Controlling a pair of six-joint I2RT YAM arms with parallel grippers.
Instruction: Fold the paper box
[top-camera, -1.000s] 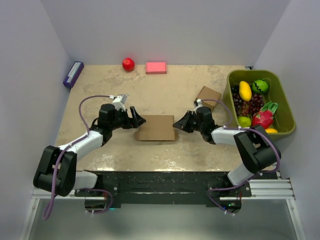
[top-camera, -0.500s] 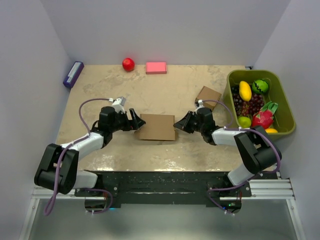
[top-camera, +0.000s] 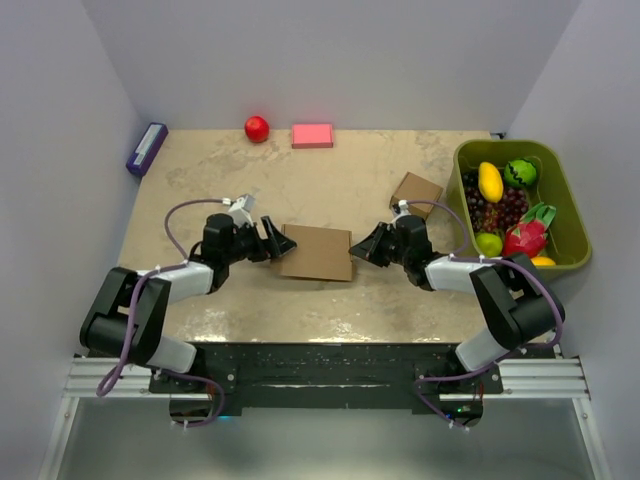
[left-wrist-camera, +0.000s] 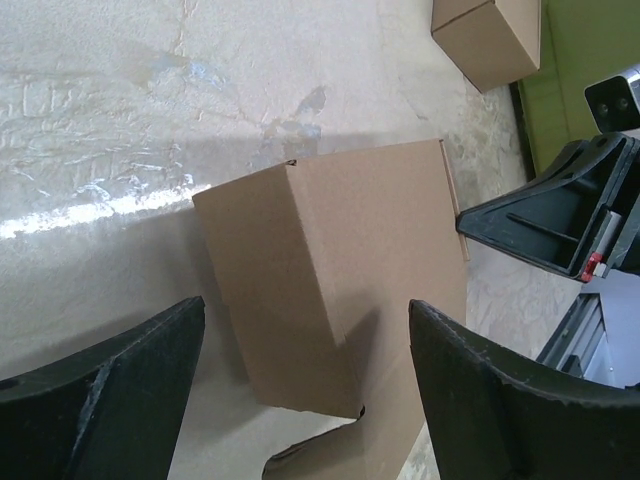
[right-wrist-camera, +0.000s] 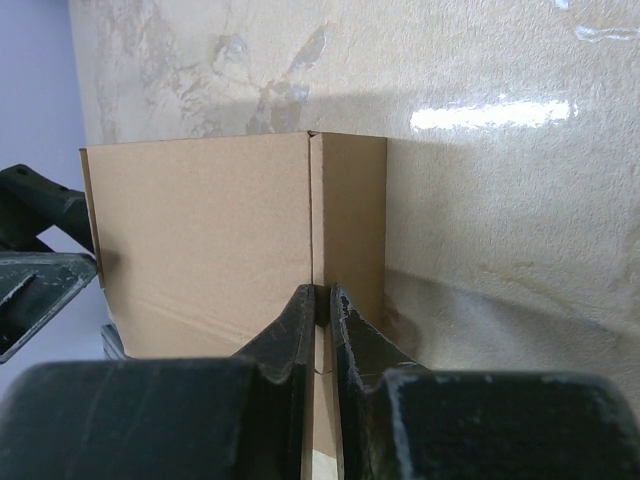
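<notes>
The paper box (top-camera: 317, 252) is a partly folded brown cardboard box lying mid-table, slightly skewed. My left gripper (top-camera: 272, 240) is open at its left end. In the left wrist view the box (left-wrist-camera: 340, 270) lies between and beyond my wide-spread fingers (left-wrist-camera: 100, 390), with a raised panel and a cut notch near the left gripper (left-wrist-camera: 305, 400). My right gripper (top-camera: 358, 247) is at the box's right end. In the right wrist view the right gripper (right-wrist-camera: 322, 300) is shut on a thin upright cardboard edge of the box (right-wrist-camera: 200, 240).
A smaller cube-like brown box (top-camera: 416, 190) sits behind the right arm. A green basket (top-camera: 505, 146) of fruit stands at the right edge. A red ball (top-camera: 257, 128), a pink block (top-camera: 312, 135) and a purple item (top-camera: 146, 148) lie along the back.
The box has turned slightly, its left end shifting away from the arms. The left arm has drawn its elbow in, its gripper staying at the box's left end. The right gripper keeps its hold.
</notes>
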